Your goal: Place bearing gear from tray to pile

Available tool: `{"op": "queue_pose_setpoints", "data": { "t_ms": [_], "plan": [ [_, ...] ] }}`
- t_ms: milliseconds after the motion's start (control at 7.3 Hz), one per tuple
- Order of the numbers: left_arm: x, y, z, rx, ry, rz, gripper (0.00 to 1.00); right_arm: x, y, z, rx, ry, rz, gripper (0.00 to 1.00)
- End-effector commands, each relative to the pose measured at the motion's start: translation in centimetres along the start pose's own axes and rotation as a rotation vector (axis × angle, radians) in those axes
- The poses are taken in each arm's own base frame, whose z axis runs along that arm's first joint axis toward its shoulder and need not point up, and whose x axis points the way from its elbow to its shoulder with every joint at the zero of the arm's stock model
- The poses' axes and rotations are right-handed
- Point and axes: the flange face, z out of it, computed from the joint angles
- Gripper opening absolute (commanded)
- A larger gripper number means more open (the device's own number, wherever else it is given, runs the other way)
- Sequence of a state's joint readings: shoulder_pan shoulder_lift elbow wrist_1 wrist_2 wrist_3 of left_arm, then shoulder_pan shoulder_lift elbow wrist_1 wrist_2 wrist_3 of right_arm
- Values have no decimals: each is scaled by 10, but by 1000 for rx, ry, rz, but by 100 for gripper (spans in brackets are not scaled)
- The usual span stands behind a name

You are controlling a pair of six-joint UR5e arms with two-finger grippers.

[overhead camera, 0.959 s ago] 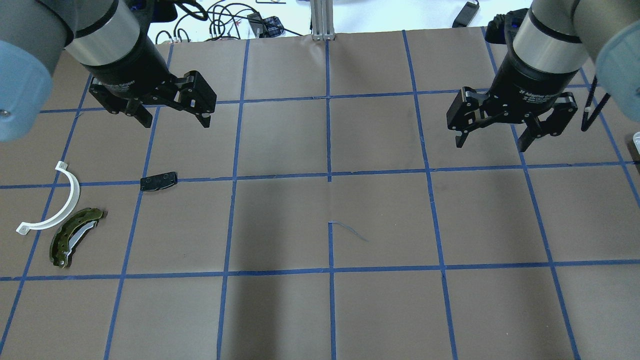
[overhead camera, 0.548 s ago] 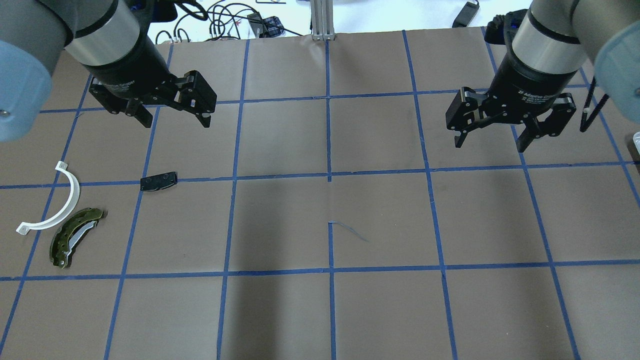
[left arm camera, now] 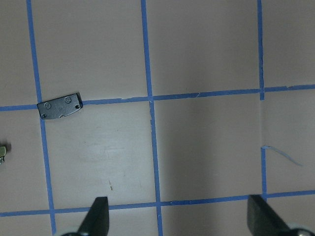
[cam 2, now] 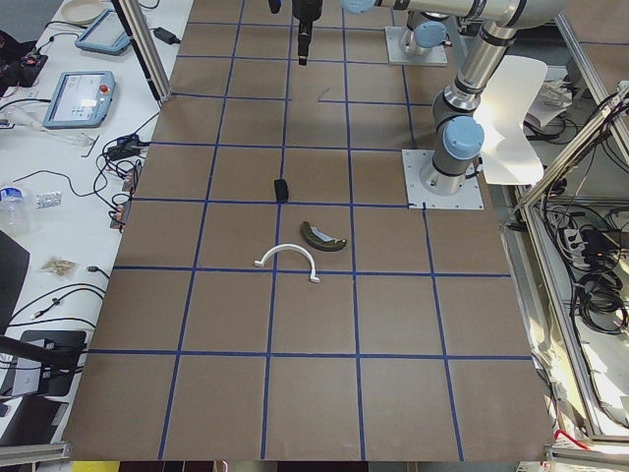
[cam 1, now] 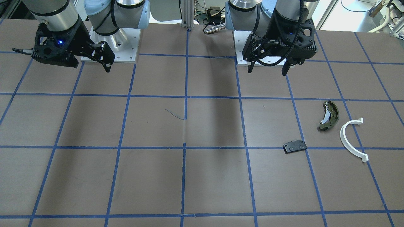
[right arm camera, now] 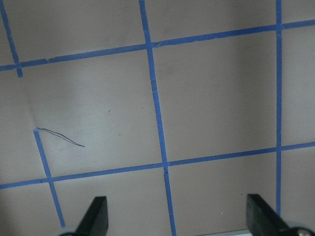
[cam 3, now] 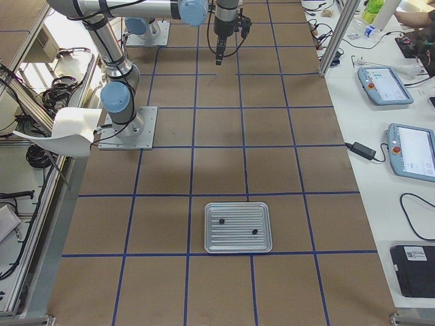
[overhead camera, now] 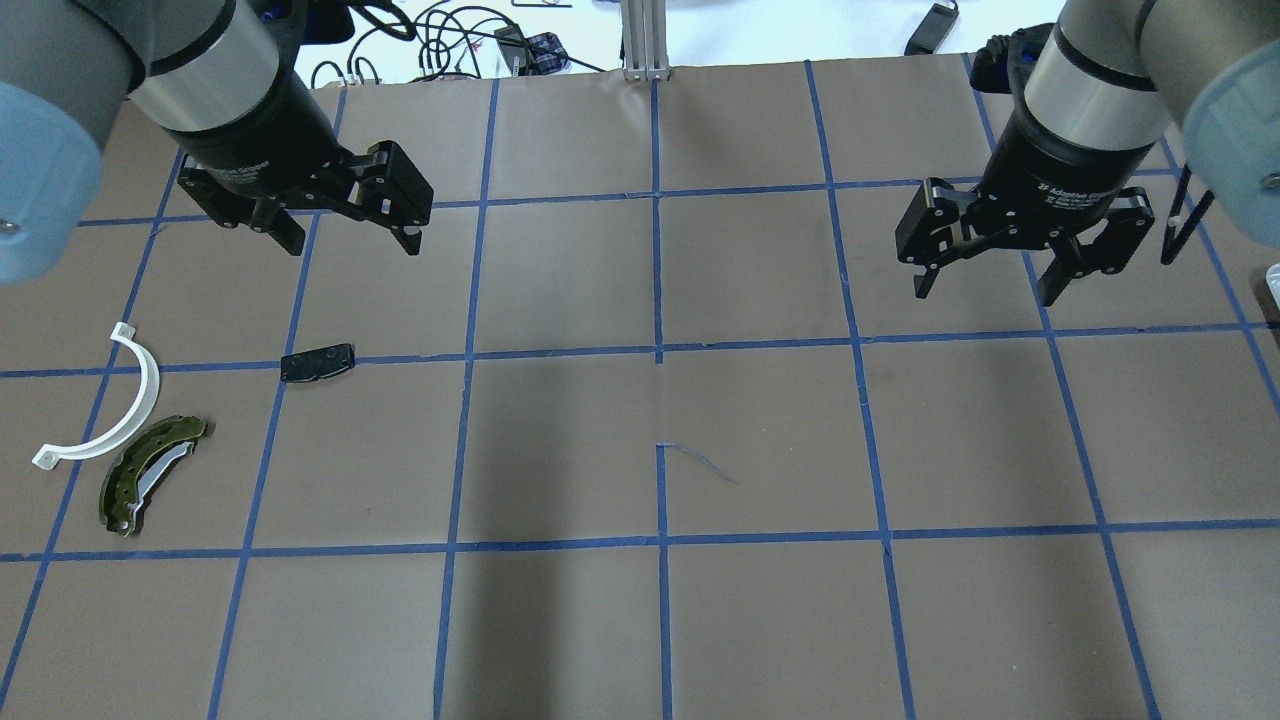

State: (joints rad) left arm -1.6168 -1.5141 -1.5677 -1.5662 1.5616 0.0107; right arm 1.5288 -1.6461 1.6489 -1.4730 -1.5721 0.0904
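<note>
The pile lies on my left side of the table: a flat black pad (overhead camera: 317, 362), an olive-green curved shoe (overhead camera: 150, 472) and a white half-ring (overhead camera: 110, 410). They also show in the front view: the pad (cam 1: 295, 147), the shoe (cam 1: 329, 115), the half-ring (cam 1: 352, 140). The silver tray (cam 3: 238, 244) shows whole only in the exterior right view, near the table's right end, with two small dark parts (cam 3: 221, 221) in it. My left gripper (overhead camera: 352, 240) is open and empty, high up and short of the pad. My right gripper (overhead camera: 985, 290) is open and empty over bare table.
Blue tape lines grid the brown table. An aluminium post (overhead camera: 645, 40) and cables stand at the far edge. Teach pendants (cam 3: 384, 85) lie on the side bench. The arm bases (cam 1: 110, 47) sit at the robot's edge.
My right gripper has shifted slightly; both grippers stay open. The left arm and the pile have not moved.
</note>
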Motion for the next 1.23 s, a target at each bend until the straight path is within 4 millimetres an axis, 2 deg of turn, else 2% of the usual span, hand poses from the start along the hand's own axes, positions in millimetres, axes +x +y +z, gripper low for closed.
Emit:
{"op": "queue_pose_setpoints", "data": {
  "t_ms": [0,274,411,685,822,959,1096],
  "plan": [
    [0,0,0,0,0,0,100,3,-3,0,7,0,4,100],
    [0,0,0,0,0,0,100,27,-12,-1,13,-5,-7,100],
    [0,0,0,0,0,0,100,49,-19,-2,14,-9,-21,100],
    [0,0,-1,2,0,0,100,125,-34,-2,17,-30,-101,100],
    [0,0,-1,2,0,0,100,157,-41,3,12,-38,-158,100],
    [0,0,-1,2,0,0,100,185,-59,11,33,-17,-225,100],
    [0,0,-1,2,0,0,100,233,-71,22,13,82,-251,100]
  ]
}}
